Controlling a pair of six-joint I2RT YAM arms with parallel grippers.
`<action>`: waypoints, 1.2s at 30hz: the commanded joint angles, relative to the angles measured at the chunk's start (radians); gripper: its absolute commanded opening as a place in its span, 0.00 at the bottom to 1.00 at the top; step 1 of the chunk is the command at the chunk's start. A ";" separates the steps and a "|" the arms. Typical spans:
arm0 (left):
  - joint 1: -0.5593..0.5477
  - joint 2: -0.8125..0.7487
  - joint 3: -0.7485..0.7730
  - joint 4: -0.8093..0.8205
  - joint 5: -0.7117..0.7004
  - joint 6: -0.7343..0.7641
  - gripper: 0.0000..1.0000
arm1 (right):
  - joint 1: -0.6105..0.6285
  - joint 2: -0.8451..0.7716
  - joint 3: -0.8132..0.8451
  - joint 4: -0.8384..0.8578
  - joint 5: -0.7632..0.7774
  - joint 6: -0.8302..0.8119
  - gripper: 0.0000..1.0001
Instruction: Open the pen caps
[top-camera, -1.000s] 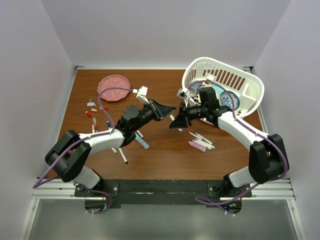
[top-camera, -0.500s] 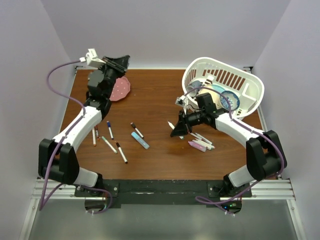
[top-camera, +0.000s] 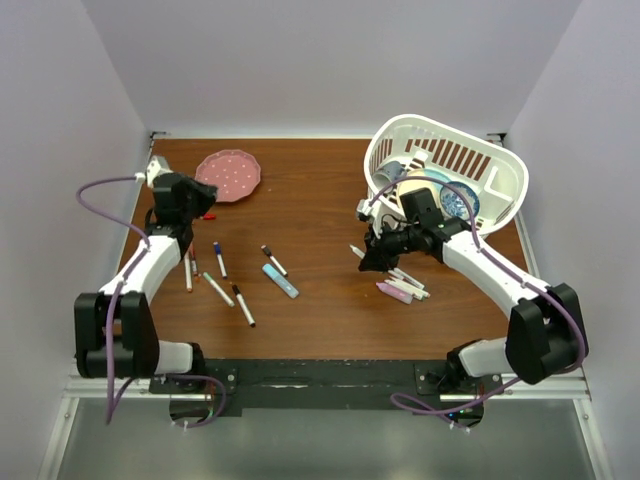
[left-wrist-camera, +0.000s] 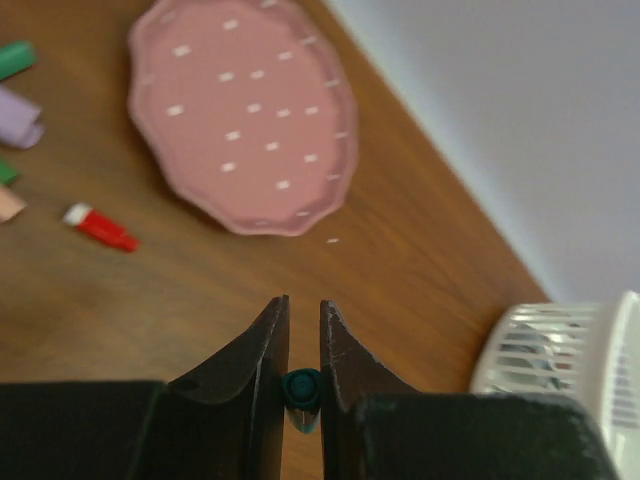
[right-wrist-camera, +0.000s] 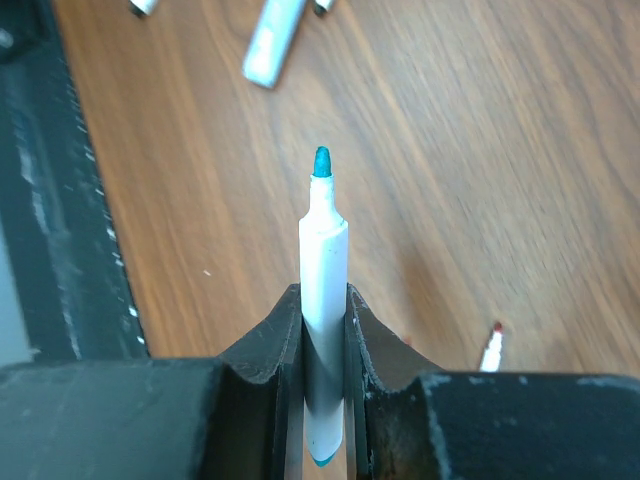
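Observation:
My left gripper (top-camera: 198, 207) hangs low over the table's left side, just in front of the pink plate (top-camera: 228, 175). In the left wrist view it (left-wrist-camera: 304, 305) is shut on a small teal pen cap (left-wrist-camera: 302, 388), pinched deep between the fingers. My right gripper (top-camera: 368, 258) is shut on a slim white marker (right-wrist-camera: 324, 270) whose bare teal tip (right-wrist-camera: 321, 162) points away from the wrist, above the wood. A loose red cap (left-wrist-camera: 100, 225) lies near the plate (left-wrist-camera: 245, 110). A green cap (left-wrist-camera: 15, 58) and a purple cap (left-wrist-camera: 20, 105) lie further left.
Several capped markers (top-camera: 218, 260) and a light-blue highlighter (top-camera: 281, 281) lie left of centre. A heap of uncapped pens (top-camera: 405, 285) lies under the right arm. A white basket (top-camera: 500, 170) with dishes stands at the back right. A red-tipped marker (right-wrist-camera: 490, 350) lies near the right gripper.
My left arm swung away from the centre, up and back, then down to the left by the plate, carrying the teal cap. My right gripper drifted slightly right with the uncapped marker.

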 joint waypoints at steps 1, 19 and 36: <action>0.035 0.085 0.036 -0.113 0.006 0.033 0.00 | -0.006 0.015 0.037 -0.040 0.076 -0.078 0.00; 0.141 0.423 0.210 -0.252 -0.126 0.059 0.32 | -0.024 0.042 0.035 -0.040 0.145 -0.076 0.00; 0.156 -0.109 -0.016 -0.104 0.412 0.291 0.71 | -0.005 0.065 -0.037 -0.103 0.470 -0.145 0.10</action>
